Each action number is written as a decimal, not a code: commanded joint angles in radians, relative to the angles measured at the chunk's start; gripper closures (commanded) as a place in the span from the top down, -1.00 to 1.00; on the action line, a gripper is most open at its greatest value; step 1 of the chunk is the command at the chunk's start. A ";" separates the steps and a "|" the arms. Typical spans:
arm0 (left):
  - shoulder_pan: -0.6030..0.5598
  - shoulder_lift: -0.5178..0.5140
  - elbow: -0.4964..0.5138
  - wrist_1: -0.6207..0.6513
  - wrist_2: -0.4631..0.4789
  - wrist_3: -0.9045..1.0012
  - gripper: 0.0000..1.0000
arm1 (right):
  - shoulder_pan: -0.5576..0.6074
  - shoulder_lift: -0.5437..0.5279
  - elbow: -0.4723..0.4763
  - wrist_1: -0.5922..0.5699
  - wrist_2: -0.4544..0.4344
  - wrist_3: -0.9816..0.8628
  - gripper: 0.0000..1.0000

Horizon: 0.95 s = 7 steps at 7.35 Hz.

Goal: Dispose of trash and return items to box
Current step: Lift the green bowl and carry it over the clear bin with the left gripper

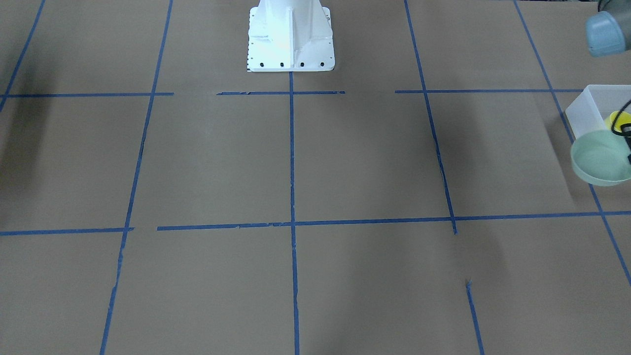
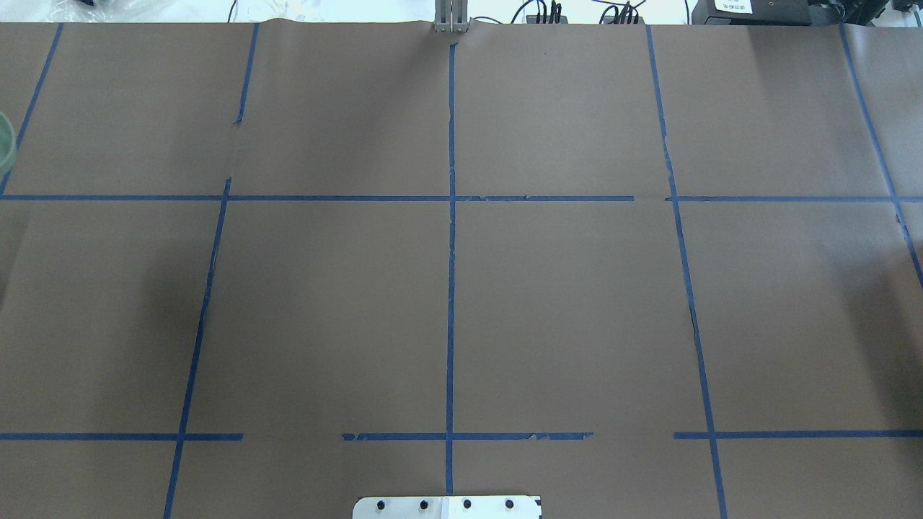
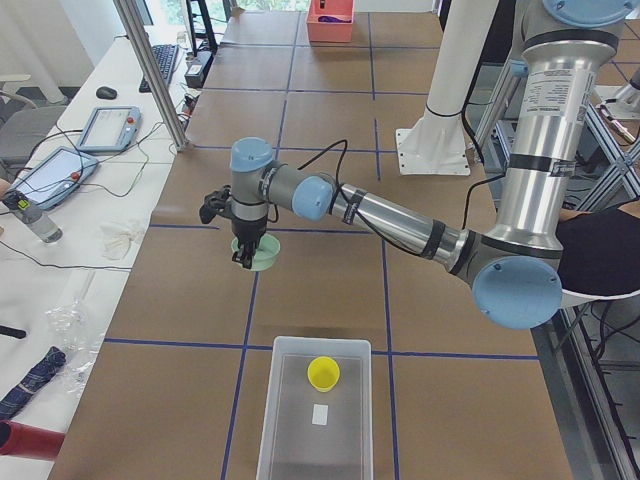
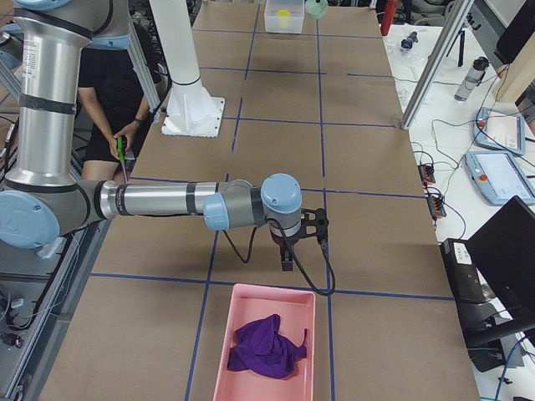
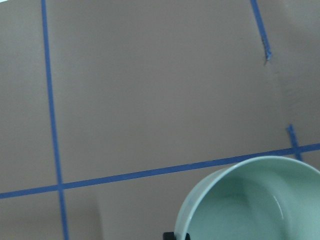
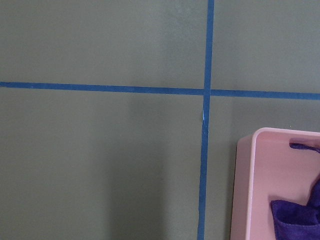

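Bowl [image 1: 602, 161], pale mint-green round plastic, held in left hand [image 3: 244, 262] above left end of desk [image 3: 160, 290], near translucent white plastic bin [image 3: 345, 430] containing small yellow plastic cup [image 3: 323, 373]; right hand [image 4: 287, 262]: width cannot be told.

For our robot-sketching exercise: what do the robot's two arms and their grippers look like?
Both the left arm and right arm are silver metal tubes with pale blue joint caps. The left gripper and right gripper are black, each fed by a looping black cable.

Brown table [image 2: 577, 303], blue tape grid [image 2: 451, 288], frosted bin [image 3: 290, 430], pink tray [image 4: 267, 302]
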 commanded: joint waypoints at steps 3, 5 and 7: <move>-0.240 0.141 0.280 -0.228 0.095 0.428 -1.00 | -0.003 0.000 0.000 0.040 0.002 0.007 1.00; -0.238 0.185 0.449 -0.442 0.104 0.428 -1.00 | -0.006 0.000 0.000 0.042 0.000 0.007 1.00; -0.238 0.239 0.447 -0.486 0.179 0.430 -1.00 | -0.008 0.000 0.000 0.042 0.000 0.007 1.00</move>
